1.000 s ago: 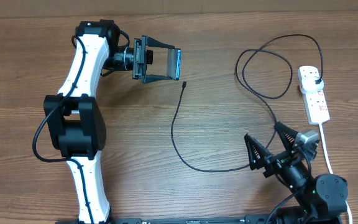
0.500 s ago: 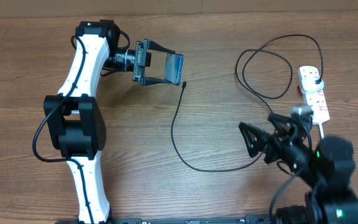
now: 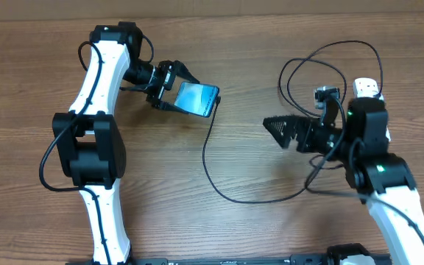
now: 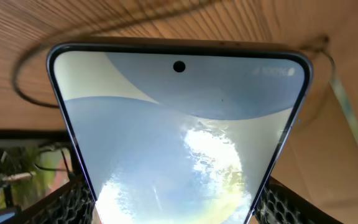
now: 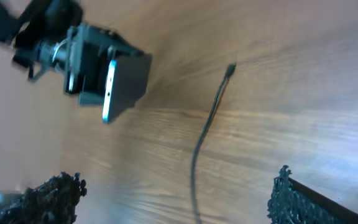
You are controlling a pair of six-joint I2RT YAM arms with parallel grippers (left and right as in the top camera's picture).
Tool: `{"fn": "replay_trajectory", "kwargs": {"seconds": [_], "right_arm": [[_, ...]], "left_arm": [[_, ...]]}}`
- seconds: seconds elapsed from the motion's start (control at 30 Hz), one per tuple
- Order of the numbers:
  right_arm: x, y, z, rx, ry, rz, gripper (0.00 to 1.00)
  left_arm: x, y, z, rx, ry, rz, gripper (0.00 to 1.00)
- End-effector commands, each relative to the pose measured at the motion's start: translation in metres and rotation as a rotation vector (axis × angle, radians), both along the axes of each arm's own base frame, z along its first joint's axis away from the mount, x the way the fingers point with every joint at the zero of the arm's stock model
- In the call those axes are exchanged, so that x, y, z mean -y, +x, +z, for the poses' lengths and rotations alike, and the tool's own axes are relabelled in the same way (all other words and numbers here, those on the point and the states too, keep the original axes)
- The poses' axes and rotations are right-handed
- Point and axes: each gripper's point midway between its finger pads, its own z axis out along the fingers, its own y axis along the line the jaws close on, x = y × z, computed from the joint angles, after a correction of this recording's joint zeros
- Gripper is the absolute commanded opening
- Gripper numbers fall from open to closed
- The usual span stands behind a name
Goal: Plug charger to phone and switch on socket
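Note:
My left gripper (image 3: 181, 93) is shut on the phone (image 3: 196, 98), held above the table just left of its centre with its light blue screen tilted upward. In the left wrist view the phone (image 4: 179, 137) fills the frame between the mesh fingers (image 4: 67, 202). The charger, a thin black cable (image 3: 205, 151), lies on the wood with its small tip (image 3: 215, 112) just beside the phone's lower end. My right gripper (image 3: 279, 131) hangs open and empty at centre right, pointing left toward the phone. In the right wrist view the cable (image 5: 197, 155) runs between its fingers (image 5: 294, 199). The white socket (image 3: 364, 86) is mostly hidden behind my right arm.
The cable makes a large loop (image 3: 315, 73) at the far right before reaching the socket. The wooden table (image 3: 256, 44) has bare wood between the two arms and along the far edge. The left arm's black base (image 3: 87, 151) stands at the left.
My right arm has lifted from the near right edge and swung toward the table's middle, covering most of the socket. The left gripper has turned the phone so its screen faces up.

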Motion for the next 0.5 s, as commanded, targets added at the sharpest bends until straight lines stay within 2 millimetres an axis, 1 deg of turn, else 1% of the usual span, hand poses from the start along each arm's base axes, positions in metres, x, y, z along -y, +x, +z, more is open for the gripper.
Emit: {"fn": "replay_trajectory", "kwargs": {"seconds": [0.0, 0.03, 0.1, 0.17, 0.33, 0.4, 0.43, 0.47], "right_arm": [[-0.006, 0.015, -0.009, -0.198, 0.144, -0.101, 1.0], [-0.008, 0.018, -0.016, -0.216, 0.145, -0.096, 0.99], [-0.012, 0.023, -0.029, -0.245, 0.14, -0.089, 0.93], [-0.016, 0.027, -0.038, -0.264, 0.136, -0.079, 0.89], [-0.034, 0.034, -0.052, -0.278, 0.139, -0.036, 0.85], [-0.041, 0.035, -0.056, -0.287, 0.145, -0.027, 0.82], [-0.049, 0.037, -0.061, -0.297, 0.143, -0.028, 0.79], [-0.053, 0.037, -0.065, -0.305, 0.133, -0.036, 0.78]], "left_arm": [[0.005, -0.002, -0.011, -0.016, 0.14, -0.007, 0.49], [0.005, -0.003, -0.014, -0.017, 0.17, -0.011, 0.48], [0.009, -0.006, -0.02, -0.025, 0.22, -0.018, 0.49], [0.013, -0.009, -0.023, -0.03, 0.255, -0.025, 0.49], [0.027, -0.011, -0.031, -0.016, 0.325, -0.041, 0.49], [0.034, -0.013, -0.031, -0.007, 0.328, -0.052, 0.49], [0.042, -0.014, -0.031, 0.009, 0.326, -0.068, 0.49], [0.045, -0.014, -0.031, 0.015, 0.324, -0.074, 0.49]]}}
